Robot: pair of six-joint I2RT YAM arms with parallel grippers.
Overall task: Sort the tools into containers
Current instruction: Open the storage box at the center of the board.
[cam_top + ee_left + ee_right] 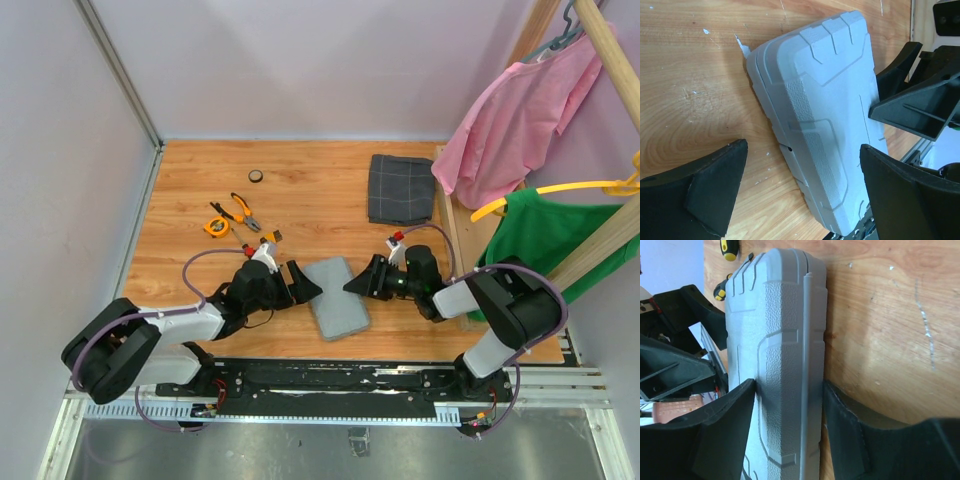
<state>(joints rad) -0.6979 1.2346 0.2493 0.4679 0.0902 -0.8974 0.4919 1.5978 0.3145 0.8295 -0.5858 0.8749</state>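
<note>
The grey tool case [337,296] is seen closed and lying on the wooden table [300,190], at the middle of its near side, between the two grippers. The right gripper [789,385] is narrowed onto the case's right edge. In its wrist view, one finger is set against the textured lid and the other against the side wall next to the wood. The left gripper [305,283] is held wide, just left of the case. In its wrist view the case is framed between the spread fingers. One finger is apart from it over bare wood; contact by the other cannot be told. Pliers [243,211] and an orange tape measure [217,226] are left further back on the left, well apart from the case.
</note>
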